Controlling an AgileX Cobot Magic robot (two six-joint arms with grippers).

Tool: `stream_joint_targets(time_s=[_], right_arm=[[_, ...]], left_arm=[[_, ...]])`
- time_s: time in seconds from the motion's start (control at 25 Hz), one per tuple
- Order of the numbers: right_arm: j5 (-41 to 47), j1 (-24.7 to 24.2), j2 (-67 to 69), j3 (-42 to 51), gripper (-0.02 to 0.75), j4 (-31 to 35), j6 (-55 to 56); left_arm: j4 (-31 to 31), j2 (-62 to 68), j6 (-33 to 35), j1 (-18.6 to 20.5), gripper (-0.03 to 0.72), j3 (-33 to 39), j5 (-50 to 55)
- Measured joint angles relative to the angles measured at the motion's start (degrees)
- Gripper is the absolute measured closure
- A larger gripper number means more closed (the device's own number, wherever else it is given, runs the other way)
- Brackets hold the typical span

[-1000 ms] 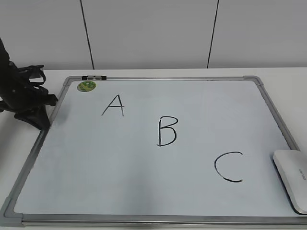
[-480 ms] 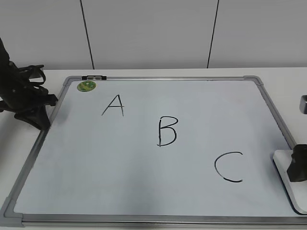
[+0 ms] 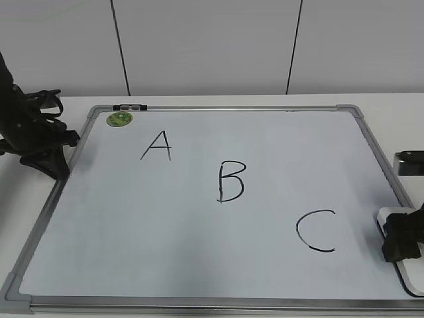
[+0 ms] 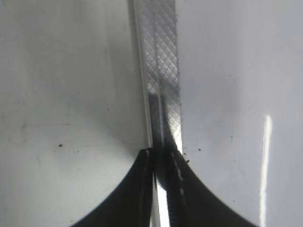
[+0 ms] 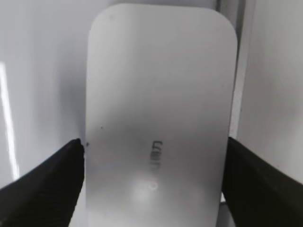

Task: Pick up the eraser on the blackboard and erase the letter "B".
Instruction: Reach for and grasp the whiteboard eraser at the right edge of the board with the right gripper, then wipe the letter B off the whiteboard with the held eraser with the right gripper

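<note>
In the exterior view, the large white dry-erase blackboard (image 3: 218,278) with its silver-grey metal frame fills most of the frame on the white tabletop (image 3: 397,119). 3 hand-drawn black marker letters run diagonally across it: "A" (image 3: 157,146) at upper left, the letter "B" (image 3: 231,181) near the centre, and "C" (image 3: 316,230) at lower right. A small round green sticker (image 3: 120,118) sits in the board's upper left corner. At the far lower right, the smooth white rounded-rectangle plastic eraser (image 3: 385,215) lies over the board's right frame, well apart from the "B", with the black right tool (image 3: 404,240) down on it. The black left tool (image 3: 46,162) rests at the left edge of the frame, by the board's left frame.

In the left wrist view, the left tool (image 4: 160,189) shows its 2 dark fingers (image 4: 137,189) nearly together, holding nothing, above the board's metal frame strip.

In the right wrist view, the right tool (image 5: 154,182) is spread wide, its fingers (image 5: 52,184) on either long side of the eraser (image 5: 158,94), each just at the eraser's edge. Whether they press on it I cannot tell.
</note>
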Motion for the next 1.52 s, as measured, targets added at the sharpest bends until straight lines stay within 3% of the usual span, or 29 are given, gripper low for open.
stream_joint_targets(time_s=[0.08, 0.28, 0.52, 0.92, 1.24, 1.52], right_arm=[[-0.2, 0.0, 1.0, -0.1, 0.087, 0.0, 0.0], [-0.2, 0.0, 1.8, -0.5, 0.202, -0.1, 0.2], [0.9, 0.0, 1.8, -1.2, 0.206, -0.1, 0.4], [14.8, 0.5, -2.9, -11.6, 0.206, -2.0, 0.5], [23.6, 10.0, -1.8, -25.6, 0.206, -2.7, -1.8], [27.3, 18.2, 8.4, -38.4, 0.207, -2.7, -2.1]], left_arm=[[0.0, 0.0, 0.0, 0.0, 0.653, 0.0, 0.0], [0.0, 0.0, 0.0, 0.0, 0.653, 0.0, 0.0], [0.0, 0.0, 0.0, 0.0, 0.653, 0.0, 0.0], [0.0, 0.0, 0.0, 0.0, 0.653, 0.0, 0.0], [0.0, 0.0, 0.0, 0.0, 0.653, 0.0, 0.1], [-0.1, 0.0, 0.0, 0.0, 0.653, 0.0, 0.1]])
